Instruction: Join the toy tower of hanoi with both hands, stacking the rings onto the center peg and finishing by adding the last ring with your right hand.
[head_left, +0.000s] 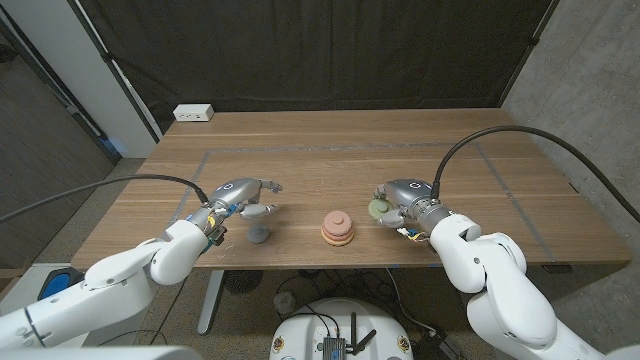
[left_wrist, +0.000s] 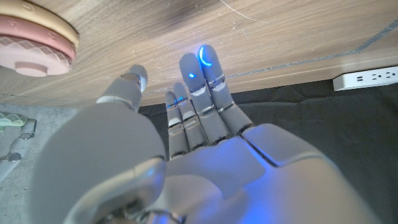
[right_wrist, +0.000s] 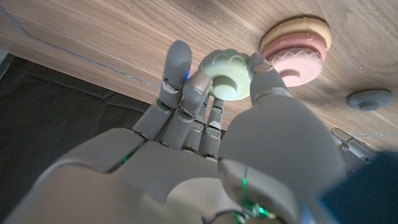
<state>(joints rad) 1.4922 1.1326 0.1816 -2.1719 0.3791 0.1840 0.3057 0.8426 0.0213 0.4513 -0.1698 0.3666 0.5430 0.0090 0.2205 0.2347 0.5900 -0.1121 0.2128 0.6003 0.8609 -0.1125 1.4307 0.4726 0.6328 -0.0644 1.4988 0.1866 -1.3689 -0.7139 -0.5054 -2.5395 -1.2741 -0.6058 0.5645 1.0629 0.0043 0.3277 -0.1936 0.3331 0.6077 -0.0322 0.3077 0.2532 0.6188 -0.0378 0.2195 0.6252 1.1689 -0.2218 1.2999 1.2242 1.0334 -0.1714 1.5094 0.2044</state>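
I see a matt, grained wood tabletop (head_left: 330, 160), smooth matt pastel rings (head_left: 337, 229), glossy grey plastic on my right hand (head_left: 398, 200), and dark cloth (head_left: 300, 50) along the frame's top.

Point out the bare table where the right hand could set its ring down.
Bare wood lies behind the stacked rings, toward the power strip, and right of the right hand holding the green ring. Crowded: between the left hand, gray piece and stack.

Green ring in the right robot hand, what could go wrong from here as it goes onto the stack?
1. The right robot hand holds the green ring only at the fingertips, so it could slip or tilt on the way.
2. The stack is small; a misaligned drop might nudge it or miss the peg.
3. The grey piece by the left robot hand could get knocked.
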